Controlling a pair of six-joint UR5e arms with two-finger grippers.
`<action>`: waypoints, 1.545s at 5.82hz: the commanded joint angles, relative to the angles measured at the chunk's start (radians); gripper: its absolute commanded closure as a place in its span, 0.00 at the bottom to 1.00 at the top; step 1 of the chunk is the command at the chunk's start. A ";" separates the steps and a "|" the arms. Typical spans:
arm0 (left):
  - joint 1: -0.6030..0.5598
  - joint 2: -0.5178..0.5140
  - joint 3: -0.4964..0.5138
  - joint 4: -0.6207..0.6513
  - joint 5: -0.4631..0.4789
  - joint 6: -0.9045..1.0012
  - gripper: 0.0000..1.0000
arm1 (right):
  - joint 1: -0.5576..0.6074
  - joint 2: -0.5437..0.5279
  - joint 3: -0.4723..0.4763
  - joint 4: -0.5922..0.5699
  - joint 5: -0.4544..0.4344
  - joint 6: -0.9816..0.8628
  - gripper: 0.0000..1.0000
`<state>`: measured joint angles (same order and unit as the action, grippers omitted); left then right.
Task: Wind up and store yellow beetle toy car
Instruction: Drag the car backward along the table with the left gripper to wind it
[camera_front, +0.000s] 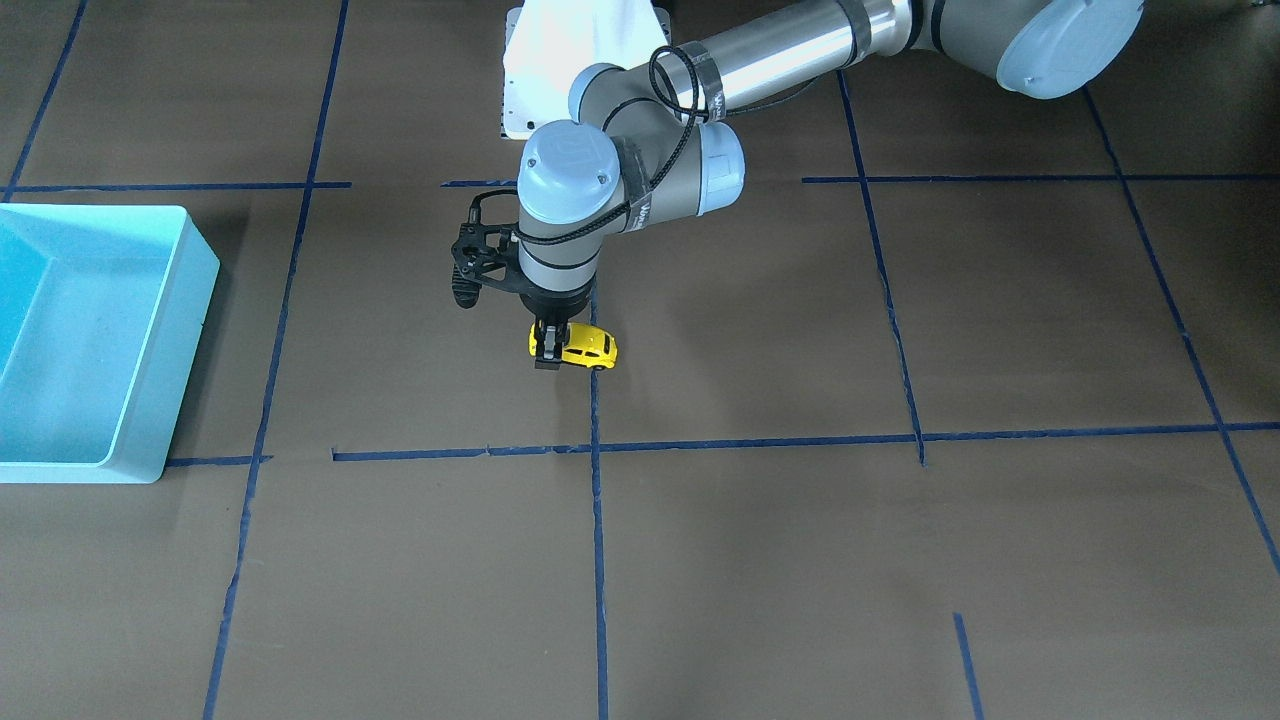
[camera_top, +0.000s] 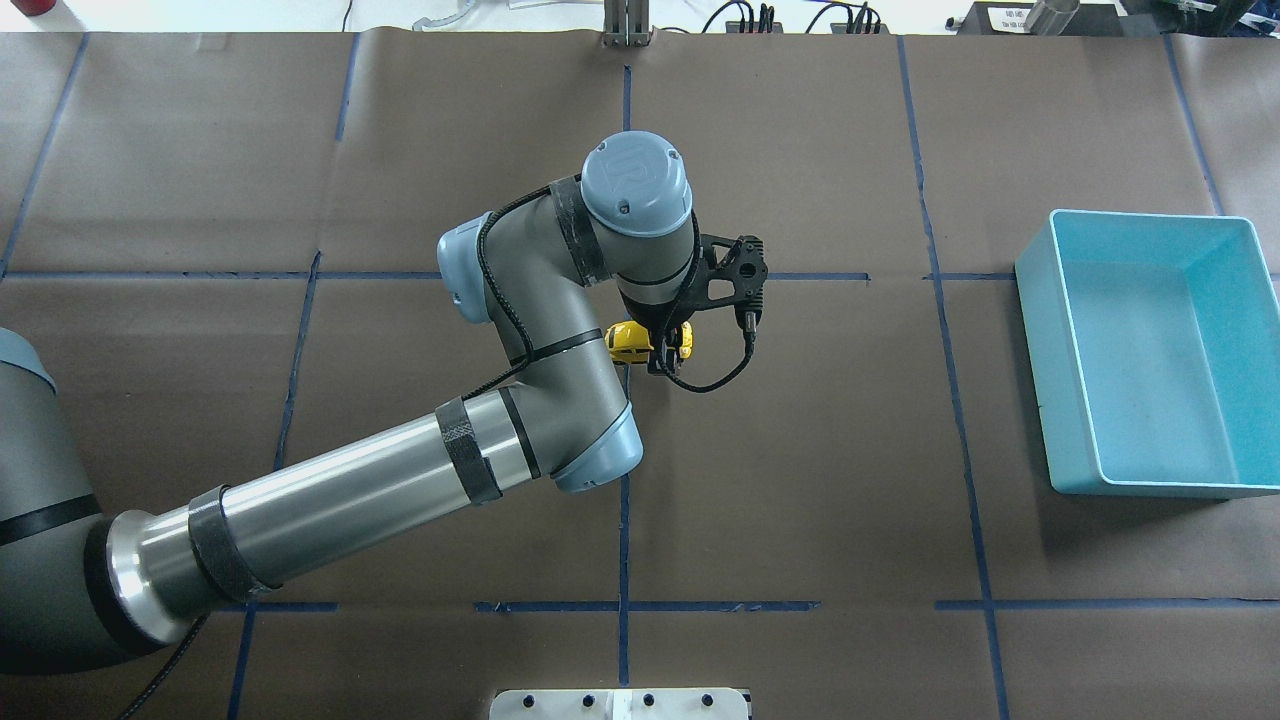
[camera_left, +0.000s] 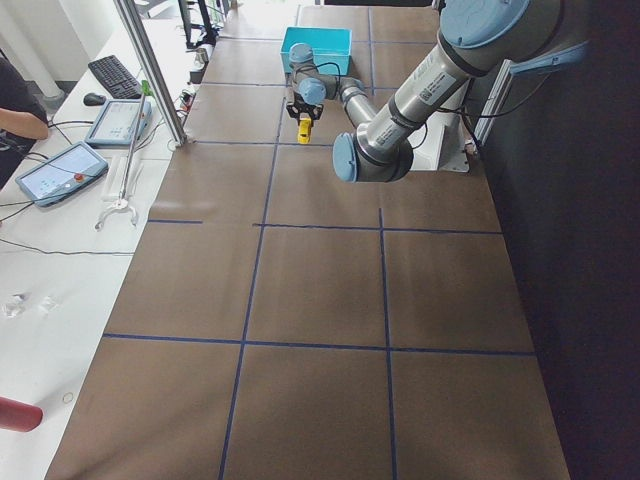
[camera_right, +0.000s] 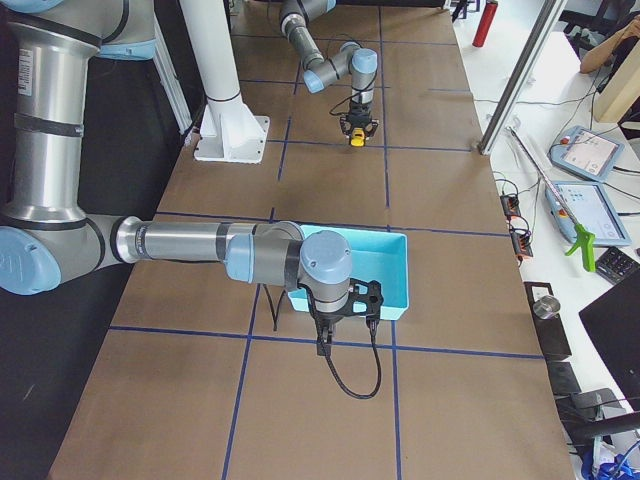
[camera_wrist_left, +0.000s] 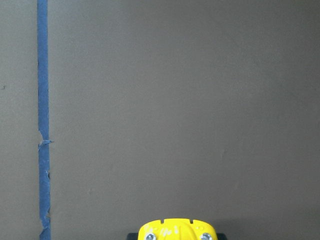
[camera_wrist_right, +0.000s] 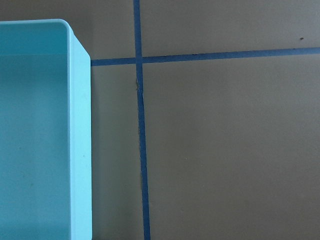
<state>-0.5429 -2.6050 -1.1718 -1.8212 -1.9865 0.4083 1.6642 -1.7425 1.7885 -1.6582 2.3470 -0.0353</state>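
The yellow beetle toy car (camera_front: 592, 347) is near the table's middle, held just over the brown surface on a blue tape line. My left gripper (camera_front: 547, 358) points straight down and is shut on one end of it. From overhead the car (camera_top: 628, 342) sticks out on both sides of the fingers (camera_top: 668, 352). The left wrist view shows only the car's yellow end with two headlights (camera_wrist_left: 176, 231) at the bottom edge. My right gripper (camera_right: 322, 345) hangs beside the light blue bin (camera_right: 392, 272); I cannot tell whether it is open or shut.
The light blue bin (camera_top: 1040, 330) stands open on the robot's right side of the table (camera_front: 190, 250). Its wall (camera_wrist_right: 80, 130) fills the left of the right wrist view. Blue tape lines cross the brown table. The robot's white base (camera_front: 520, 90) is behind the car.
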 joint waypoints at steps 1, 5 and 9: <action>0.000 0.003 0.038 -0.065 -0.002 -0.002 1.00 | 0.000 0.000 0.000 0.000 0.000 0.000 0.00; 0.000 0.016 0.038 -0.087 0.000 -0.002 1.00 | 0.000 0.000 0.000 0.000 0.000 0.000 0.00; -0.005 0.023 0.038 -0.090 0.000 -0.009 1.00 | 0.000 0.000 0.000 0.000 0.000 0.000 0.00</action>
<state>-0.5463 -2.5856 -1.1336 -1.9111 -1.9865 0.4005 1.6643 -1.7426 1.7886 -1.6582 2.3470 -0.0353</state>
